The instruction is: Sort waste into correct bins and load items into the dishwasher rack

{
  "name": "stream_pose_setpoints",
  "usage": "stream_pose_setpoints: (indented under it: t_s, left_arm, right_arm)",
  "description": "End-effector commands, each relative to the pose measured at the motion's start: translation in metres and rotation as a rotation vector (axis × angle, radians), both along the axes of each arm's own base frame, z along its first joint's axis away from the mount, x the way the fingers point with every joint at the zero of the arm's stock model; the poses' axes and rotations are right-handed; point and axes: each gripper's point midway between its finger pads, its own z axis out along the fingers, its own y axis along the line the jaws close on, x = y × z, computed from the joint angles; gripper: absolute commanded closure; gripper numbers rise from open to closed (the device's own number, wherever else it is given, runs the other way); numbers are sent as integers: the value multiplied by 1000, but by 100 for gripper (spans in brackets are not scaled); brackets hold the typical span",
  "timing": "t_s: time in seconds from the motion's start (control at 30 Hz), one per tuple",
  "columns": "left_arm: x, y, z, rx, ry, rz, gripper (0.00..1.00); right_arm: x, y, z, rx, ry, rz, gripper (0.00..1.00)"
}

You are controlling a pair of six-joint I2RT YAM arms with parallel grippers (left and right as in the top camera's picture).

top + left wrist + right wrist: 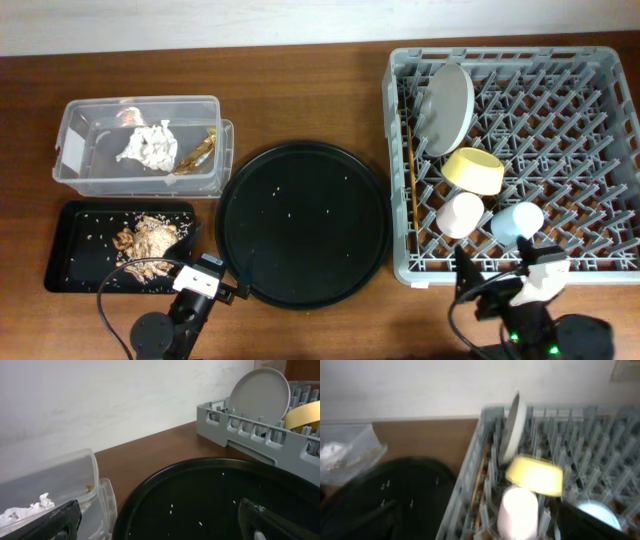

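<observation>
— Where's everything?
— The plate (447, 100) leans in the rack (590, 150) at three o'clock, and the tissue (147, 145) lies in the tub (95, 170) at nine. My left end effector (157, 520) and right end effector (480, 522) gape wide, empty.
— Risk?
— Clipping the rack could topple that plate.

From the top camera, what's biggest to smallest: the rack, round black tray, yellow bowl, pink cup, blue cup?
1. rack
2. round black tray
3. yellow bowl
4. pink cup and blue cup: they look about alike, so I won't rank them.
</observation>
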Motion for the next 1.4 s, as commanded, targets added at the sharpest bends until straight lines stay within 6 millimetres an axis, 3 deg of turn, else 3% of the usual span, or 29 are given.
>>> stream_pose_setpoints:
  t_s: [0.0,0.13,0.2,0.43,1.37]
  left_arm:
    - [-1,-1,-2,8,0,-7,1]
    - [-1,-1,-2,8,0,-7,1]
    - [-1,-1,-2,8,0,-7,0]
    - [-1,-1,-2,8,0,-7,1]
    - [-1,-1,-2,8,0,-8,1]
  right_arm:
    - [15,1,-52,-2,51,6,1]
    - [38,1,-97,-3,63,0,1]
    - [45,1,-108,-2,49,1,1]
    - [62,2,-82,4,-156,1,1]
    - [64,1,-82,4,-179,-4,1]
